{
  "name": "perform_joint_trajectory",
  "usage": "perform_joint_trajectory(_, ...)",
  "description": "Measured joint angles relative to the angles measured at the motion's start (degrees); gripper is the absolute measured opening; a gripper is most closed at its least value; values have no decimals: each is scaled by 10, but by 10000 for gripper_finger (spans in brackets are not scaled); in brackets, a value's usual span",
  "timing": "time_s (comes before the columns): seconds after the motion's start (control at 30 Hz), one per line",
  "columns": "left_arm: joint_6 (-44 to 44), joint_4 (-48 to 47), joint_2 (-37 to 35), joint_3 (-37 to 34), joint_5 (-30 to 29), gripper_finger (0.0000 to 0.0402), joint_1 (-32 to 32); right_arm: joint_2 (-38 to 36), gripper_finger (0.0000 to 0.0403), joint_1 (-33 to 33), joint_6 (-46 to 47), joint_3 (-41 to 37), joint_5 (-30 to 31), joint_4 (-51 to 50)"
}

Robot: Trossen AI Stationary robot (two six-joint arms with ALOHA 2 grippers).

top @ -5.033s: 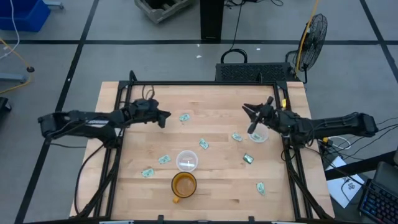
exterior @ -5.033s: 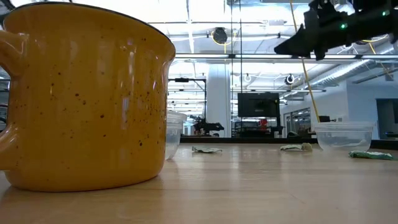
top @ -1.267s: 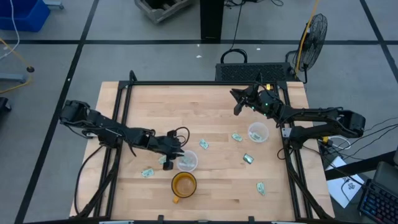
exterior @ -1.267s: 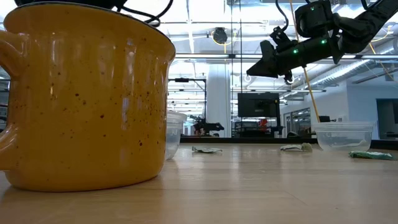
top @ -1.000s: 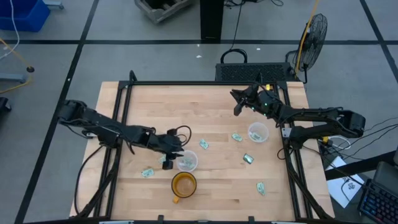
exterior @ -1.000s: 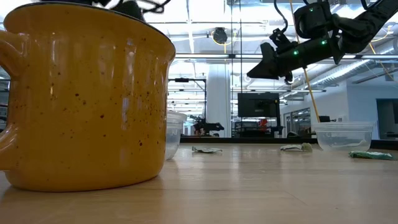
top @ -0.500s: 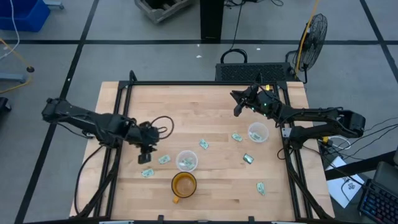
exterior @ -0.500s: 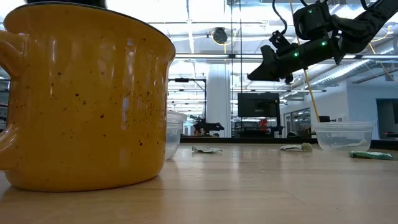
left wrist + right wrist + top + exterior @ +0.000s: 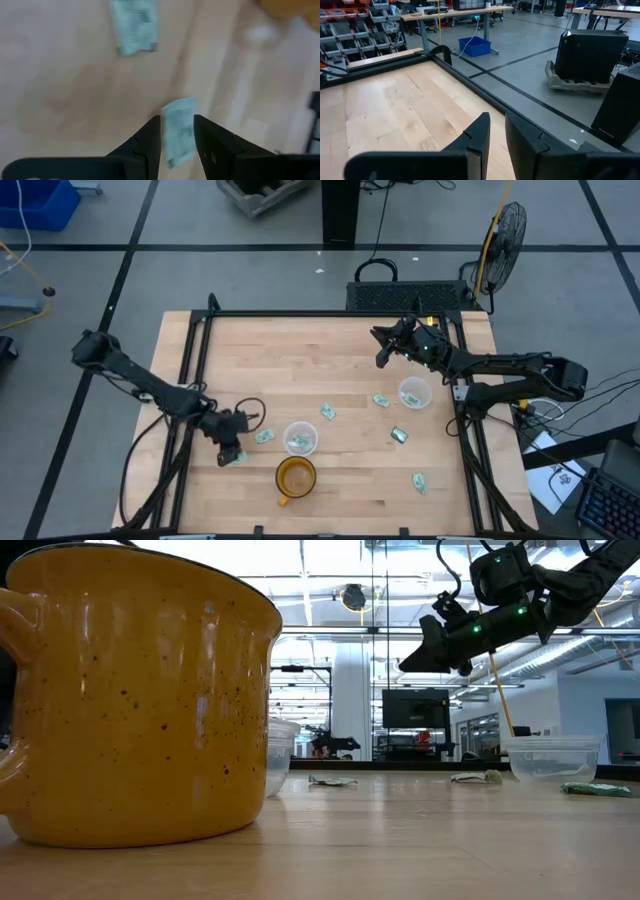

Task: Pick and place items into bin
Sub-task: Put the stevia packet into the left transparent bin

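Several pale green-and-white packets lie flat on the wooden table [image 9: 250,360]. My left gripper [image 9: 231,452] is open, low over the near-left packet [image 9: 238,458]. In the left wrist view its fingers stand on either side of that packet [image 9: 179,134]; I cannot tell whether they touch it. A second packet [image 9: 264,437] lies beside it [image 9: 134,25]. One packet [image 9: 298,442] lies inside a clear cup [image 9: 300,438]. My right gripper [image 9: 383,348] hangs high over the far right of the table [image 9: 418,652], empty, its fingers a narrow gap apart [image 9: 497,131].
A yellow speckled mug [image 9: 295,477] stands near the front edge and fills the low view's left [image 9: 140,690]. A second clear cup [image 9: 413,393] stands at the right. More packets lie at mid-table [image 9: 327,411], [image 9: 381,400], [image 9: 400,435] and near right [image 9: 419,481]. A black frame [image 9: 330,315] rims the table.
My left gripper has left the clear cup, gone toward the table's left edge, then toward the near edge, and come over the near-left packet. The packet in the cup lay on the table before. My right gripper has moved a little and come lower.
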Motion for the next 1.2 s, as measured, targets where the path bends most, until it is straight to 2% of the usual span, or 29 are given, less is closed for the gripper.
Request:
perform_joint_trajectory(0.13, -25, 61, 0, -39, -6, 120, -12, 0, 52, 0, 0, 0, 0, 3)
perform_joint_trajectory(0.5, -40, 72, 0, -58, -7, 120, -20, 0, 52, 0, 0, 0, 0, 9)
perform_joint_trajectory(0.7, -45, 67, 0, -59, -36, 120, -38, 0, 52, 0, 0, 0, 0, 8)
perform_joint_trajectory(0.97, -57, 78, 0, -59, -41, 120, -52, 0, 52, 0, 0, 0, 0, 5)
perform_joint_trajectory(1.2, -89, 131, -3, -96, -52, 120, -60, 0, 52, 0, 0, 0, 0, 5)
